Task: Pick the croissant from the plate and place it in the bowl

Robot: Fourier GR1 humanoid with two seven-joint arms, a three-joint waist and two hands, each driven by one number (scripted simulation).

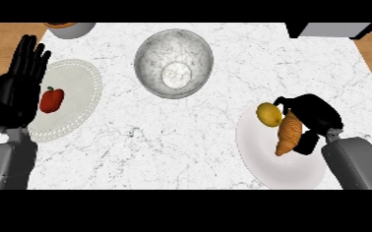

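Right robot hand (314,114) curls round the croissant (288,133), apparently pinching it on the plate (270,169) at lower right. The lemon (269,114) touching it could get knocked off; the bowl (173,64) sits well apart at upper centre. Left robot hand (23,81) rests open at the left edge. No writing readable.
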